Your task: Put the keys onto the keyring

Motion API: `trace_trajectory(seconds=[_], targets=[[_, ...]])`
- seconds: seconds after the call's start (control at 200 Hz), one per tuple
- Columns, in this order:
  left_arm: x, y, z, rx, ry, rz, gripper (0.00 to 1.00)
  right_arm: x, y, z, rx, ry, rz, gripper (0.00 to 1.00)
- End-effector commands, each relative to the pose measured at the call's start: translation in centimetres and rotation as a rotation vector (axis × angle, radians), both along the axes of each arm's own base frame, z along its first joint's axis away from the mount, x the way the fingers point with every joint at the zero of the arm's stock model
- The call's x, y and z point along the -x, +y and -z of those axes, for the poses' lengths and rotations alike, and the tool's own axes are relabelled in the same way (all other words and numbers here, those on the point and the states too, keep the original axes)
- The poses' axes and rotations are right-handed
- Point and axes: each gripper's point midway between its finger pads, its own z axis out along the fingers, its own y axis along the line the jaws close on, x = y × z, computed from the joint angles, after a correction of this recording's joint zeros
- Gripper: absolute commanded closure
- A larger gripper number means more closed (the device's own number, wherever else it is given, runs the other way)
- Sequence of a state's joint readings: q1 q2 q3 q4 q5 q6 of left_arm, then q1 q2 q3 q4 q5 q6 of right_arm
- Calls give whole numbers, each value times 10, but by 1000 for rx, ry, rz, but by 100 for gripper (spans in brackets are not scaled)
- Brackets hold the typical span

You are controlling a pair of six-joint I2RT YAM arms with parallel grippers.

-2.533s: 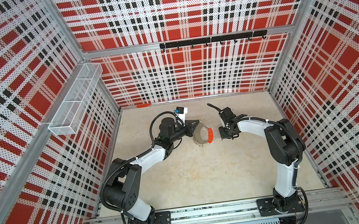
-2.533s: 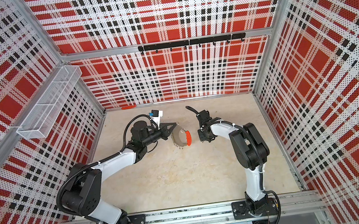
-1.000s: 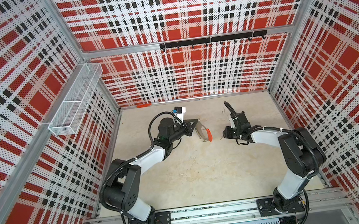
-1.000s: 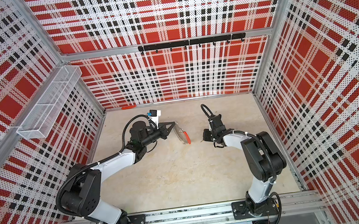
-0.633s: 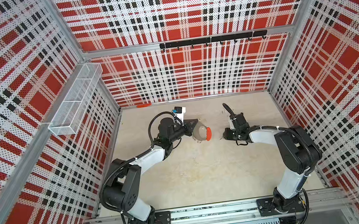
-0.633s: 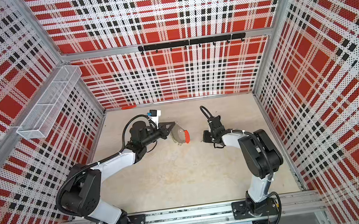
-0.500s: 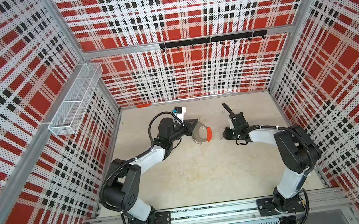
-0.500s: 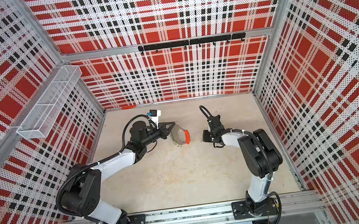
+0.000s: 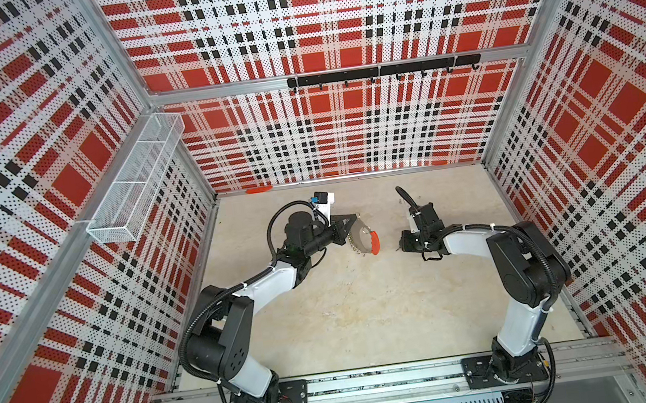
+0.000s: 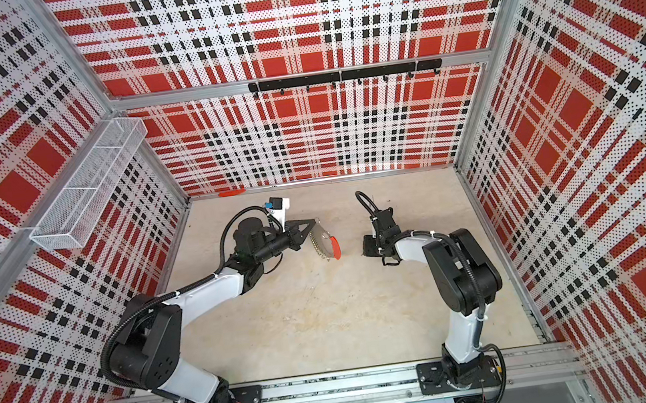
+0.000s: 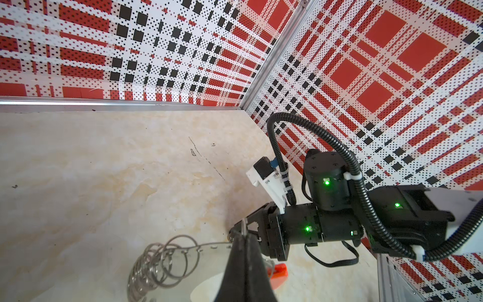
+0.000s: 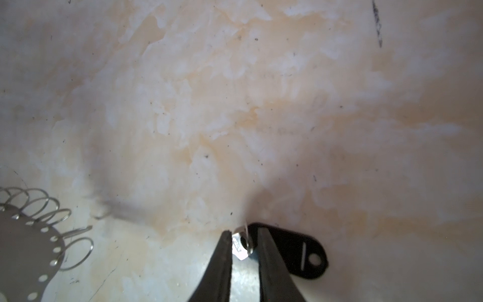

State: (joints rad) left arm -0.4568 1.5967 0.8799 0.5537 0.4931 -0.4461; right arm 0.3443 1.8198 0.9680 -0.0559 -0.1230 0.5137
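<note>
Left hand [image 9: 351,223] clenched on keyring [image 9: 364,241], right hand [image 12: 244,232] closing on keys [image 12: 240,246] (wrist view only)

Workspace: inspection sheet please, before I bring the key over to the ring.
Surface: beige mottled tabletop, scuffed, a few dark marks.
Job's things: keyring in the left gripper; keys between the right gripper's open fingers, black tag alongside; a gap separates them.
Clutter: lone red-orange strip at the back wall's foot.
Grippers: left shut on the keyring; right closing on the key.
Cables: black conduit loops on both arms, clear of the keyring.
Surroundings: plaid perforated walls, wire basket, hook rail.
</note>
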Motion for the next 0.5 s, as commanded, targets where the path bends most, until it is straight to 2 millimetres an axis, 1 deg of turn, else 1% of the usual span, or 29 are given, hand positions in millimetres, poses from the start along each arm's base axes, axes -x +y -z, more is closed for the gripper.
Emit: trace_trajectory(seconds=[0.0,0.21,0.266,0.321,0.346,0.426,0.496], targets=[[3,0,-27,43,-73,14,100,-5,1,1,17,-13,-5,79],[4,1,-29,47,-74,17,100,-9,2,0,29,-19,-10,82],[3,2,-28,47,-72,15,100,-9,2,1,31,-18,-10,87],[4,2,-29,48,-73,17,100,-10,3,0,29,-19,-15,95],[4,2,-29,47,-71,16,100,-10,2,-1,30,-20,-16,100],[4,3,-29,47,-71,15,100,-8,4,-8,40,-30,-31,100],[4,5,-30,45,-77,8,100,-9,4,-24,63,-62,-46,100]])
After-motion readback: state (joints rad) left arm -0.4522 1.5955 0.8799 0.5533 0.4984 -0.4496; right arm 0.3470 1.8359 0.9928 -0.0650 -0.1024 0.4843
